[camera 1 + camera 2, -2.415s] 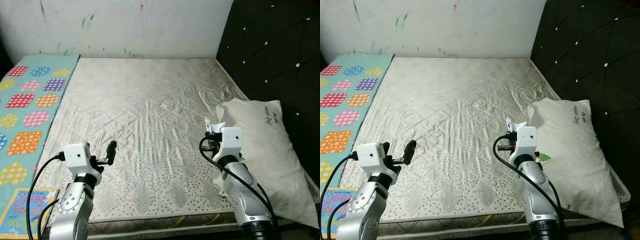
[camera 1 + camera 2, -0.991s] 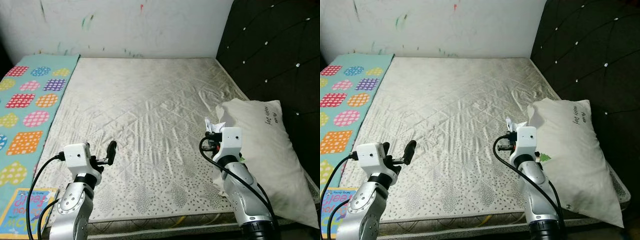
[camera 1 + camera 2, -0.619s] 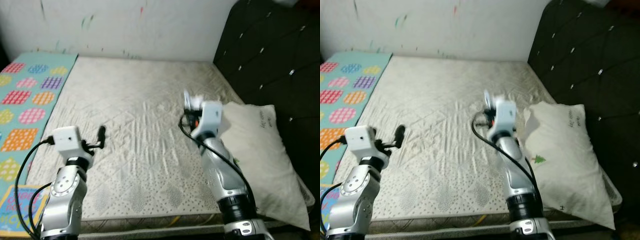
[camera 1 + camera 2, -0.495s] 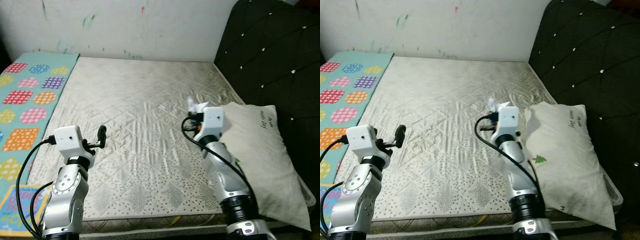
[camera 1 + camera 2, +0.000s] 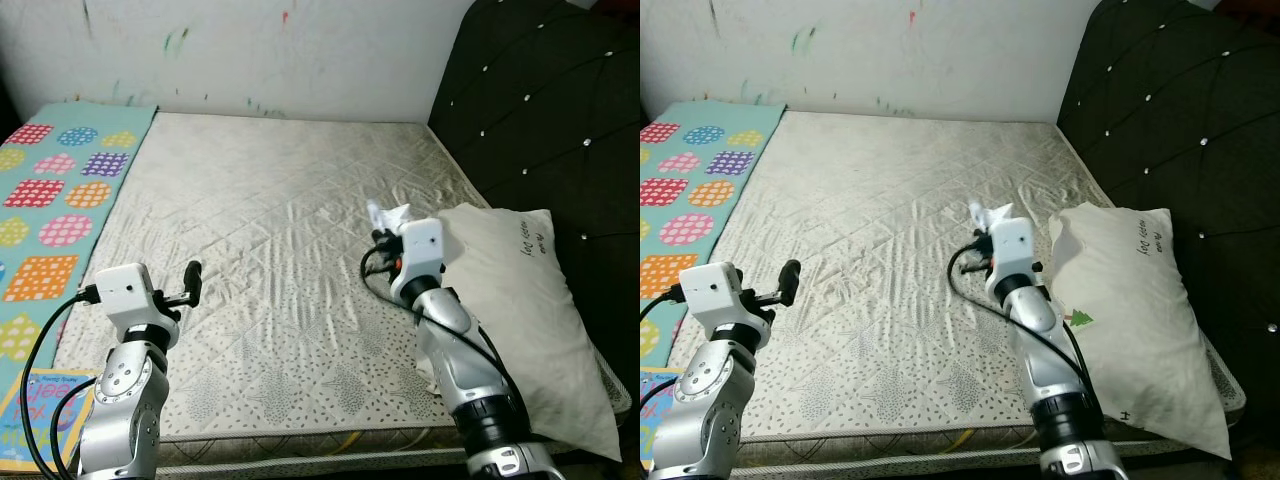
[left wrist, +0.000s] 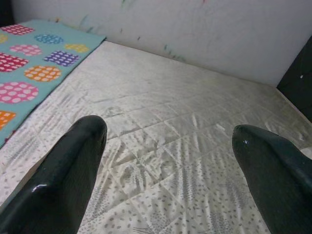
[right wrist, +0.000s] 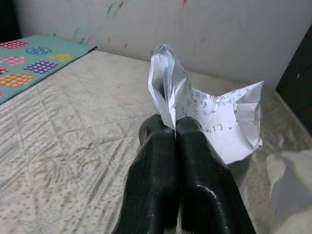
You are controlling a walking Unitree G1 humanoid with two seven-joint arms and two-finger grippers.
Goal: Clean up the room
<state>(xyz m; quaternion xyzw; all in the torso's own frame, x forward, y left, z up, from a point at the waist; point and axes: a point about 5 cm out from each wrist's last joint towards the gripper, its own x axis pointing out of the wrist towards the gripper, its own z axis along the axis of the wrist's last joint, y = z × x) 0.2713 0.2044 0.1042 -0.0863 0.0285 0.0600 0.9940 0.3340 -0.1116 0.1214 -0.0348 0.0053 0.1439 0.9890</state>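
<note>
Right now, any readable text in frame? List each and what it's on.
Crumpled paper pinched in the right gripper: handwriting; only "57" or so legible.
Pillow: black cursive script near its top, "Happy Day" legible.
Book on the bed: colourful title letters, cut off and unreadable.

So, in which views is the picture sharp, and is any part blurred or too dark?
Eye views: evenly lit, sharp; "Happy Day" on the pillow is readable. Right wrist view: the crumpled paper is sharp, its fingers slightly soft. Left wrist view: fingers close, blurred; the mattress is clear.

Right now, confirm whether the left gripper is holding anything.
No, the left gripper is open, with only bare mattress between its fingers.
</note>
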